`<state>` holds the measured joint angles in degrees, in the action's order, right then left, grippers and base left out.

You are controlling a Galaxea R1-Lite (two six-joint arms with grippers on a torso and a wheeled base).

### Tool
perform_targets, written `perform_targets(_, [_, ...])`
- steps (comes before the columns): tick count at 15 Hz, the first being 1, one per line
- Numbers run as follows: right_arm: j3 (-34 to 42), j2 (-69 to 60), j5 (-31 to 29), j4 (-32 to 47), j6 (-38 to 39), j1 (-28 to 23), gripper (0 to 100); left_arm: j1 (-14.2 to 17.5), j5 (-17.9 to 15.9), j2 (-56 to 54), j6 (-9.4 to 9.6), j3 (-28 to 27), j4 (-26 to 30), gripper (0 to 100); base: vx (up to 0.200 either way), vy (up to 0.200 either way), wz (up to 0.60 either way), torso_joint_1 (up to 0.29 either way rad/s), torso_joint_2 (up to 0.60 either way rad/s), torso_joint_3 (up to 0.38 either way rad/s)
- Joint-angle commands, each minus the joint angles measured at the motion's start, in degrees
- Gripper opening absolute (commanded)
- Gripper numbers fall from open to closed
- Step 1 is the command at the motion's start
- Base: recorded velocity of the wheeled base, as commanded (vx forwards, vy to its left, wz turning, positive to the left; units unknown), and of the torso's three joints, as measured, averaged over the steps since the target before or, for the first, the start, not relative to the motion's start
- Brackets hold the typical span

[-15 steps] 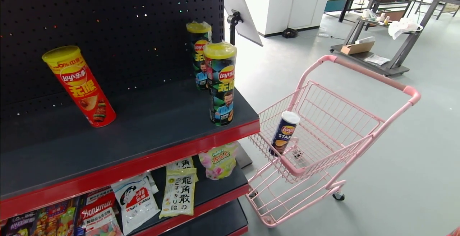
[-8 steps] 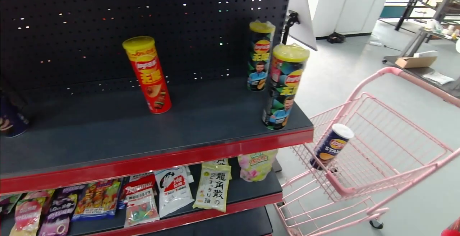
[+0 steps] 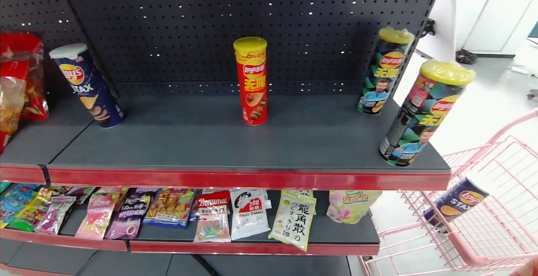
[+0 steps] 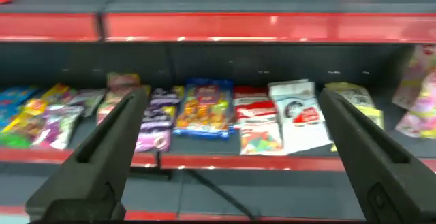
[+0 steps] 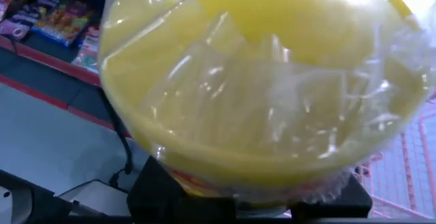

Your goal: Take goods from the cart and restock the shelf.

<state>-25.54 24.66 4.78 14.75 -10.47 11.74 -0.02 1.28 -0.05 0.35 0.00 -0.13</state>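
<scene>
Right wrist camera: right gripper (image 5: 248, 200) clenched on chip can (image 5: 259, 81), glossy yellow top under crinkled clear film; left wrist camera: left gripper (image 4: 233, 93) spread wide, facing flat snack bags (image 4: 204, 108); head camera: dark shelf (image 3: 248, 180) with red lip, perforated pegboard (image 3: 168, 36) behind; blue can (image 3: 456, 202) lying tilted in pink wire cart (image 3: 500, 158).

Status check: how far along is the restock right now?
Shelved: a navy can, a red can and two green cans stand on the upper shelf. In hand: the right gripper holds a yellow-lidded can; the left gripper is open, empty. Left: place it, then fetch the blue can from the cart.
</scene>
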Motion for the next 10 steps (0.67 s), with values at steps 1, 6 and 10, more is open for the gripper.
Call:
perform_targets(1, [1.5,-2.4,0.0,-0.1,-0.3,0.6,0,-0.2,0.0,0.0,0.0,0.0,0.0,100,0.0,0.2,0.0,0.002,0.01,-0.002])
perform_targets(6, [1.7,-2.2,5.2,-0.1,0.9,2.0,0,-0.1,0.0,0.0,0.09,0.0,0.0,100,0.0,0.2,0.0,0.004,0.0,0.003])
perform_targets(10, [2.3,-2.4,5.3,-0.1,0.9,2.0,0,-0.1,0.0,0.0,0.17,0.0,0.0,100,0.0,0.15,0.0,-0.001,0.0,0.001])
